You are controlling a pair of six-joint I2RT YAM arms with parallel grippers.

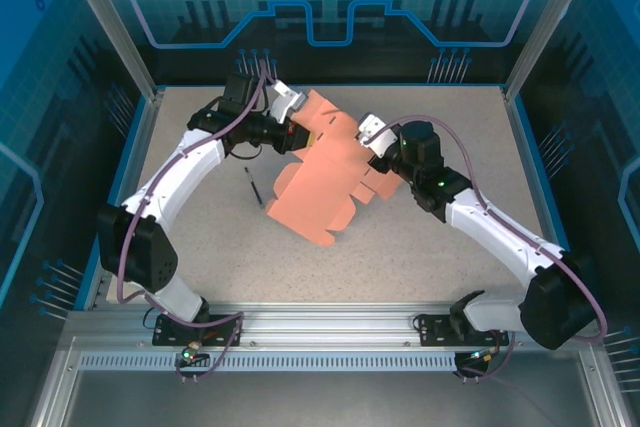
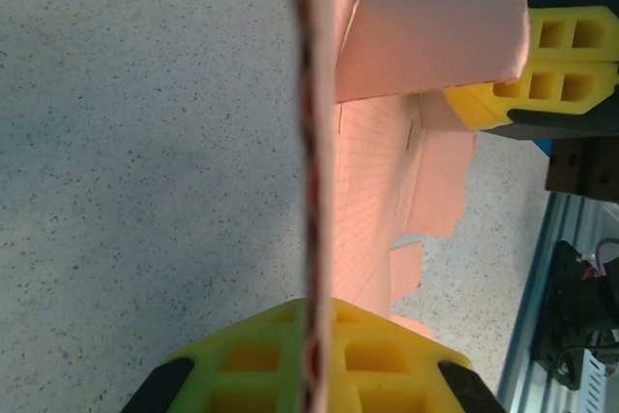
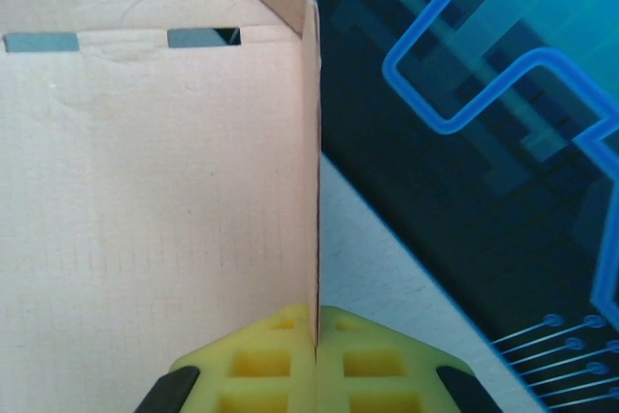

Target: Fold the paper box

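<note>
Top external view shows the paper box (image 1: 325, 177), a flat salmon cutout, mid-surface (image 1: 430, 237). The left fingers (image 2: 251, 360) pinch its 10 o'clock edge, and the right fingers (image 3: 368, 365) pinch its 1 o'clock edge. The card seems light and easily bent, so gripping beside the creases is best.

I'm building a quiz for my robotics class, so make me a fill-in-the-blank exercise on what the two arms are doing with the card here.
1. The box is ____ in colour.
2. The left end effector and the right end effector are each ____ on the box.
3. The pads gripping it are ____.

Missing words: pink; shut; yellow
</note>
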